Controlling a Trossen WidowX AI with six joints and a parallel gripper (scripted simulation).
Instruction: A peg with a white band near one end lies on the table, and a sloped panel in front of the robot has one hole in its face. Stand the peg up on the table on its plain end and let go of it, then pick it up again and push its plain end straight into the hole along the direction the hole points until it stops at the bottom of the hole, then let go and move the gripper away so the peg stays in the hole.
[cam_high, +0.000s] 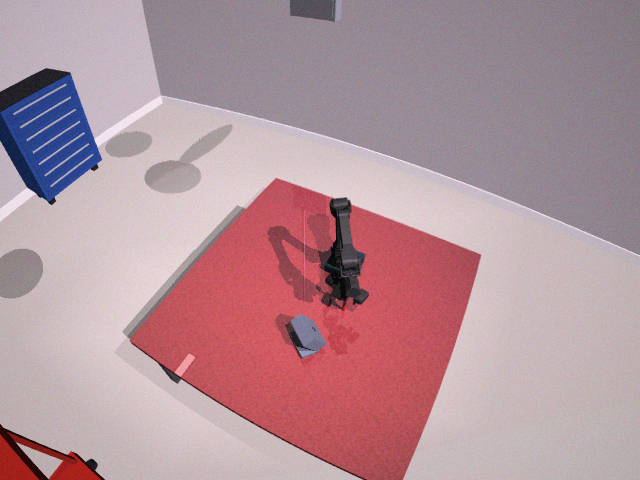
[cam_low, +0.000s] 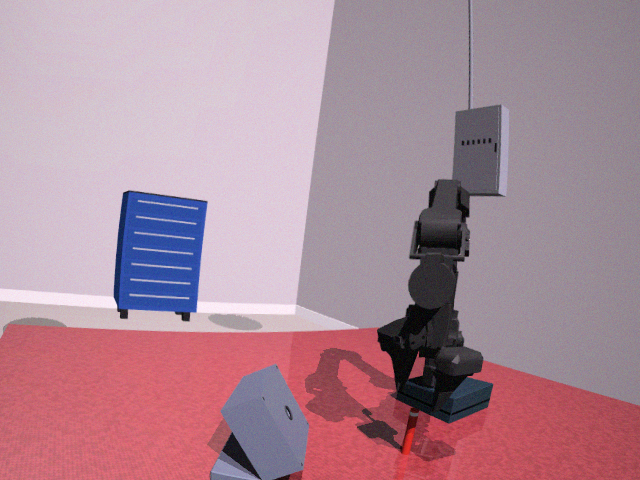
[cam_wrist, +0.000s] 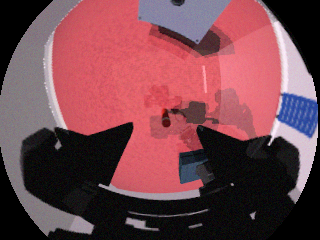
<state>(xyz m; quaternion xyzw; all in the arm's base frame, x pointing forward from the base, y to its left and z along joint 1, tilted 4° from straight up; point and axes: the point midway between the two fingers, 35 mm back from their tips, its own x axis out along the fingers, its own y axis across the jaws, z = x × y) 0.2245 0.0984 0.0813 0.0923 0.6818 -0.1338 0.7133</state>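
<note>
The red peg (cam_high: 344, 308) (cam_low: 409, 437) (cam_wrist: 166, 120) stands upright on the table, its white band near the top end, which lies in shadow. My gripper (cam_high: 343, 305) (cam_low: 417, 400) (cam_wrist: 165, 126) is open and empty. It points down, with its fingertips just above the peg's top. In the wrist view the peg appears between the two fingertips, touching neither. The grey-blue sloped panel (cam_high: 305, 338) (cam_low: 258, 423) (cam_wrist: 167, 15) stands apart from the peg. Its hole (cam_high: 313, 328) (cam_low: 288, 412) (cam_wrist: 177, 2) shows as a dark opening with nothing in it.
The arm's dark teal base (cam_low: 467, 397) (cam_wrist: 190, 167) is behind the peg. The red table top (cam_high: 232, 310) (cam_low: 129, 387) (cam_wrist: 100, 75) carries the arm's shadow. A pink strip (cam_high: 185, 364) lies near one table edge. A blue drawer cabinet (cam_high: 51, 134) (cam_low: 160, 253) (cam_wrist: 300, 114) stands off the table.
</note>
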